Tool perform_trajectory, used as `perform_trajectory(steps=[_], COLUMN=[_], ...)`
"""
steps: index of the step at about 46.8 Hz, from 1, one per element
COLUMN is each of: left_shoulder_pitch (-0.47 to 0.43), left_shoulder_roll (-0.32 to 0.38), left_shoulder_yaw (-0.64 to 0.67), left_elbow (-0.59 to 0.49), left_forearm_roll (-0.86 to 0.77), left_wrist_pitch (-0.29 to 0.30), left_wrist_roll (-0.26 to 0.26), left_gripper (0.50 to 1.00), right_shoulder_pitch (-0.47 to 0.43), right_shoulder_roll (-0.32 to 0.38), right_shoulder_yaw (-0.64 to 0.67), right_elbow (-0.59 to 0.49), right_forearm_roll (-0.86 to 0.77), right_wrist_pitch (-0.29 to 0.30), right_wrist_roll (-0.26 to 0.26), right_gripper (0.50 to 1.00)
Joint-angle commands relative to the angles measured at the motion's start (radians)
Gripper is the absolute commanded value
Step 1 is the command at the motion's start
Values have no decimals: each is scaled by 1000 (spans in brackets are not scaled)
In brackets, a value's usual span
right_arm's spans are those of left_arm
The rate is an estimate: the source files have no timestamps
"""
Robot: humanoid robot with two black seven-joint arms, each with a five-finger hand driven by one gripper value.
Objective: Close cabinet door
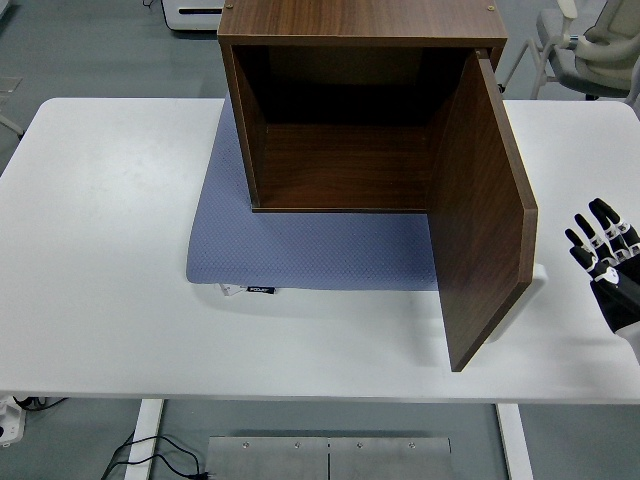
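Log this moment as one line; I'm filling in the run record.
door: open, swung toward near edge | cabinet: empty, on mat | right hand: open, right of door, no contact | left hand: not in view

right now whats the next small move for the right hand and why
Probably bring the right hand leftward to the outer face of the door. The door stands wide open from the cabinet, hinged on its right side, and the hand hangs open to the door's right, apart from it.

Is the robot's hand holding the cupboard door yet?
No. The right hand holds nothing; its fingers are spread, apart from the open cabinet door.
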Motion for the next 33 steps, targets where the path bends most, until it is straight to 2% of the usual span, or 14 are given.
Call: perform_trajectory(steps=[1,33], left_shoulder_pitch=[0,0], left_shoulder_roll=[0,0], left_shoulder_yaw=[0,0], left_elbow=[0,0], left_forearm_roll=[0,0], left_wrist_pitch=[0,0], left_wrist_roll=[0,0], left_gripper=[1000,1000], right_shoulder_pitch=[-2,1], right_shoulder_roll=[-4,-30], right_shoulder_yaw=[1,1], right_elbow=[0,-2], right_forearm_roll=[0,0], right_wrist_pitch=[1,1], right_wrist_roll=[0,0], right_gripper=[1000,1000])
